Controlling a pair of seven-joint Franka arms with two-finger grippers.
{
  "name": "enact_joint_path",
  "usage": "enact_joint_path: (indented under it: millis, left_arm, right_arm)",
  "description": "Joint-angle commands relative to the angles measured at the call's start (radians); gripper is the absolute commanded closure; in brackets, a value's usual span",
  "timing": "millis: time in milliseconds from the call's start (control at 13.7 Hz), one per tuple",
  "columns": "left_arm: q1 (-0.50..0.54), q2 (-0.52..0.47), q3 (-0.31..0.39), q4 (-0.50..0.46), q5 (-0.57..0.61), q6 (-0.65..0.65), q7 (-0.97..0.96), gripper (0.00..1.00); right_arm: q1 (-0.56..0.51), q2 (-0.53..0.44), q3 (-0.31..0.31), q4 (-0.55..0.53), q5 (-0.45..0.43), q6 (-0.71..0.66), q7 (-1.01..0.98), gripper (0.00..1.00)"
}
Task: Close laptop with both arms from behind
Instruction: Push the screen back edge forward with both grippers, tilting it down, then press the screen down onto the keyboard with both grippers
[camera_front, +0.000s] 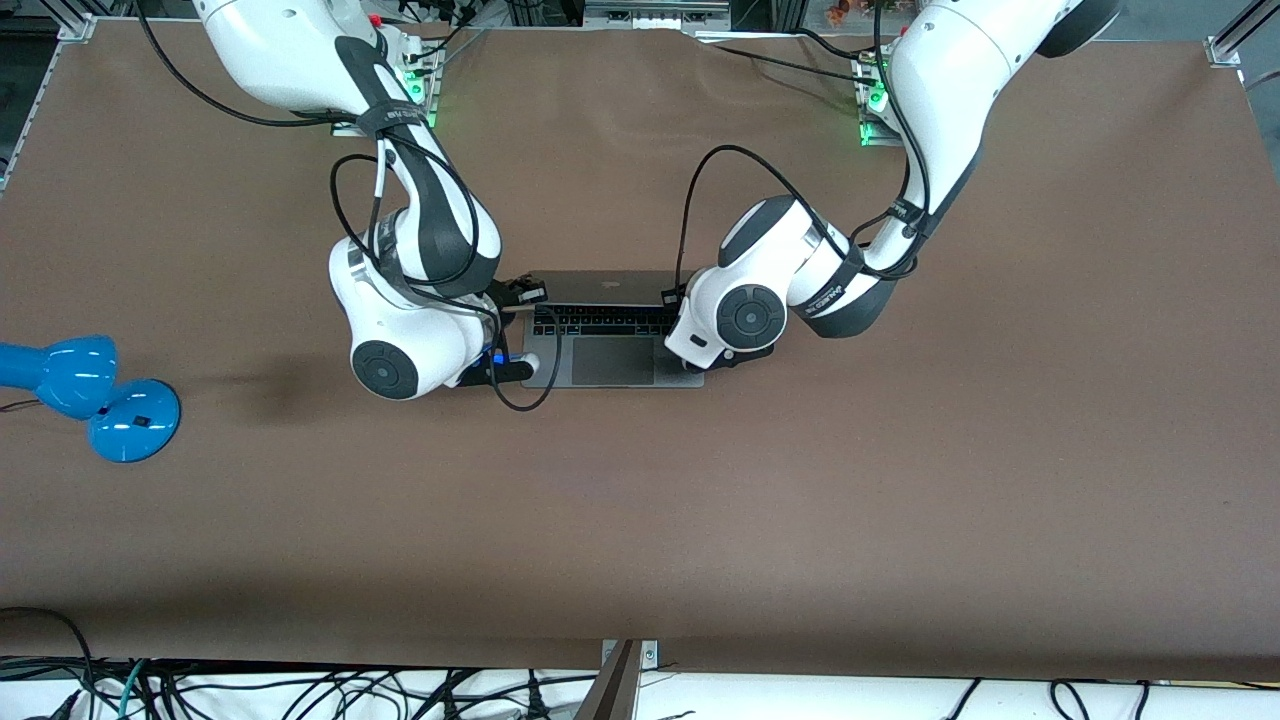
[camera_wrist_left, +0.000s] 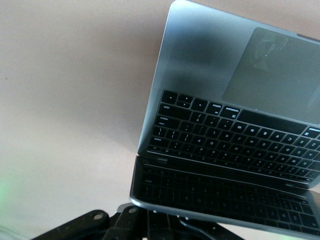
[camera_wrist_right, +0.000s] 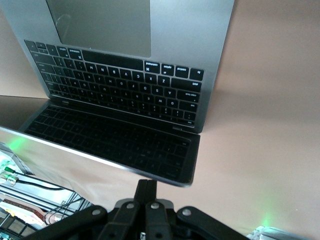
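The laptop sits mid-table, its lid tilted forward over the keyboard, about half closed. My right gripper is at the lid's top edge toward the right arm's end. In the right wrist view its shut fingers touch the lid's edge. My left gripper is at the lid's top edge toward the left arm's end. In the left wrist view the lid's edge hides the tips of this gripper, whose finger mounts stand together. The keyboard mirrors in the screen.
A blue desk lamp lies near the table's edge at the right arm's end. Black cables hang from both wrists beside the laptop. The brown table stretches wide on the side nearer the front camera.
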Motion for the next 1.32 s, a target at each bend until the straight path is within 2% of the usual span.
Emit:
enact_joint_path:
  millis: [0,439,878,1244]
  left_arm:
    - [-0.033,0.036,0.026,0.052,0.037,0.011,-0.01,1.0]
    - [-0.047,0.073,0.041,0.075,0.039,0.041,-0.01,1.0]
    - [-0.092,0.094,0.11,0.084,0.037,0.062,-0.007,1.0]
    - [-0.096,0.125,0.119,0.089,0.039,0.082,-0.007,1.0]
  right_arm:
    - [-0.009,0.024,0.004,0.032,-0.028,0.011,-0.006,1.0]
    - [-0.01,0.084,0.004,0.09,-0.048,0.031,-0.027,1.0]
    - [-0.013,0.124,0.004,0.091,-0.062,0.092,-0.041,1.0]
    - [-0.015,0.145,0.004,0.091,-0.06,0.144,-0.066,1.0]
